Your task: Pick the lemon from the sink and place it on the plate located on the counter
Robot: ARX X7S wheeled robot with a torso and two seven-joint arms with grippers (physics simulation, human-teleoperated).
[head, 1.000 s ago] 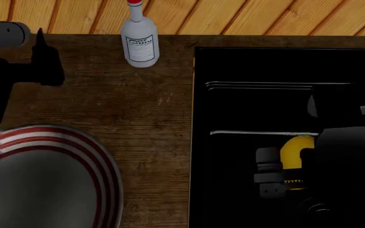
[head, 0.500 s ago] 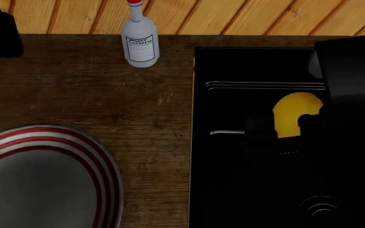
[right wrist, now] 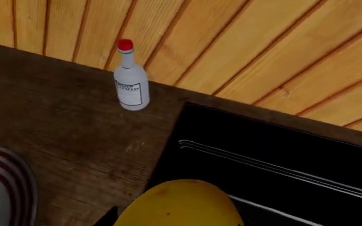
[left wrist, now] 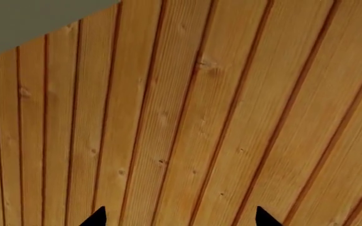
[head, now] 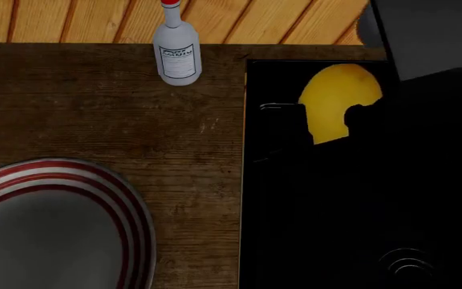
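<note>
In the left wrist view, only two dark tips of the left fingers (left wrist: 179, 217) showed against the slatted wall (left wrist: 200, 117), set wide apart with nothing between them.

In the head view, the lemon (head: 337, 99) sat at about 1 o'clock, raised over the sink (head: 327, 211) near its back rim. The right fingers (head: 321, 127) closed on it from either side, dark shapes at its lower left and lower right. The right arm's grey housing filled the corner at 1 to 2 o'clock. The plate (head: 127, 211) lay at 8 o'clock on the table (head: 135, 120), well apart from the lemon. A white bottle (head: 176, 57) with a red cap stood upright at 11 o'clock, near the sink's back left corner.

In the right wrist view, the lemon (right wrist: 181, 205) loomed close to the camera, with the sink (right wrist: 282, 155), the bottle (right wrist: 130, 87), the table (right wrist: 74, 122) and a sliver of the plate (right wrist: 11, 181) beyond it.
</note>
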